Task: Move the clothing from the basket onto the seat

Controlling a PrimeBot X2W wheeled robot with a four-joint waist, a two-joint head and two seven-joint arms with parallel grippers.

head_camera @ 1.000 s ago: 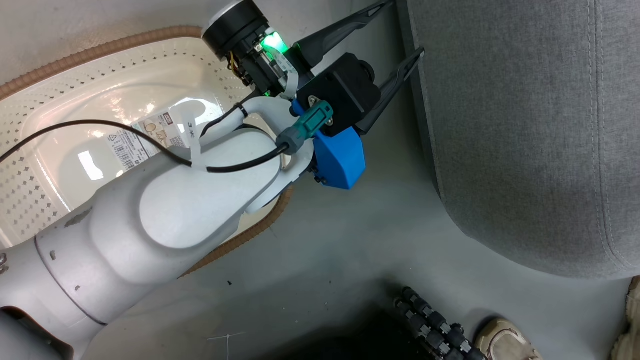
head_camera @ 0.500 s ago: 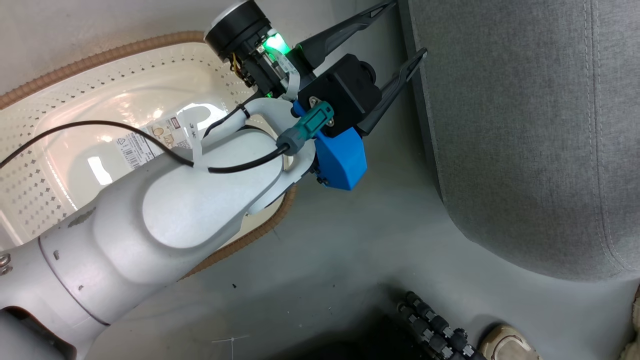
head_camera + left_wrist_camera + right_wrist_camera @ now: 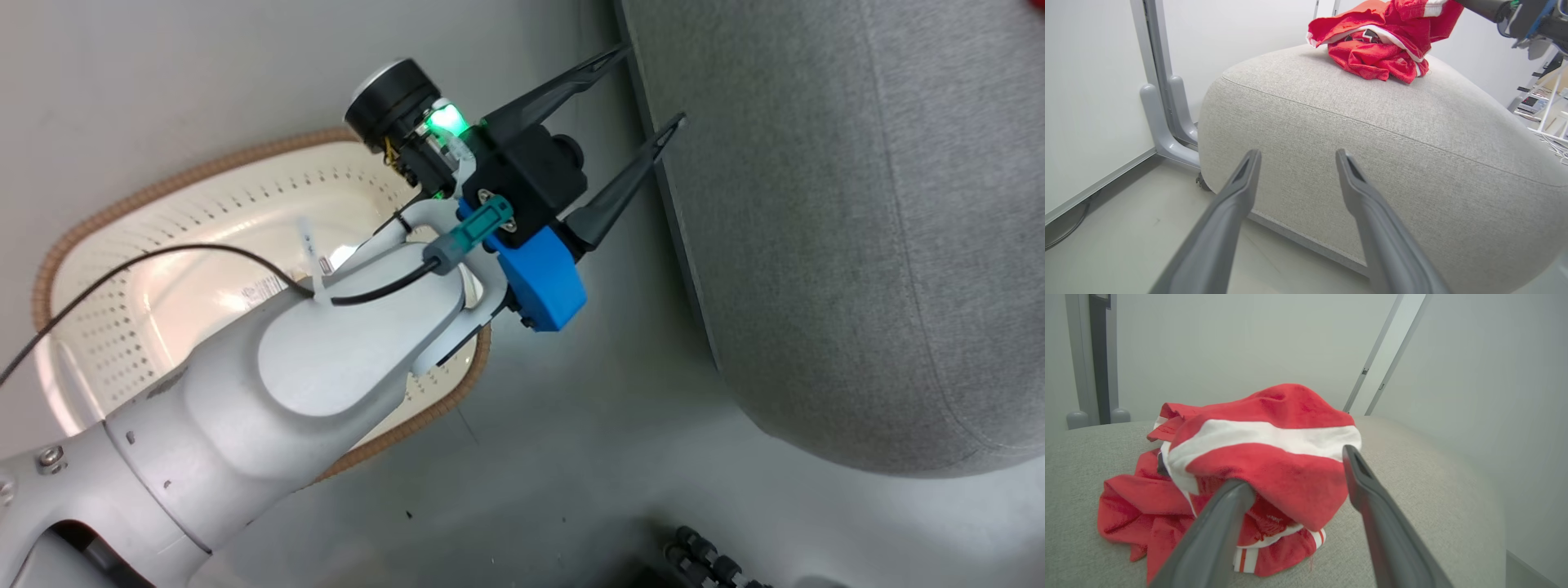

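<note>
The basket (image 3: 163, 184) stands on the floor at the left, holding no clothes, with its paper label (image 3: 261, 287) showing beside my left forearm. My left gripper (image 3: 651, 88) is open with nothing in it, over the floor gap, fingertips close to the seat's (image 3: 816, 245) side. The left wrist view has that gripper (image 3: 1297, 153) facing the seat (image 3: 1372, 163), with the red clothing (image 3: 1372, 49) piled on top. My right gripper (image 3: 1295, 469) is open above the seat (image 3: 1412, 477). A red garment (image 3: 1265, 457) with a white band hangs over its left finger, above the other red garment (image 3: 1135, 506).
Grey metal posts (image 3: 1163, 122) stand on the floor against the white wall left of the seat. Black rollers (image 3: 710, 559) show at the head view's bottom edge. A white wire rack (image 3: 1551, 122) stands beyond the seat's right side.
The head camera has moved, so basket and seat sit differently in its view and the shoe at the bottom right is gone. My left gripper stays open beside the seat.
</note>
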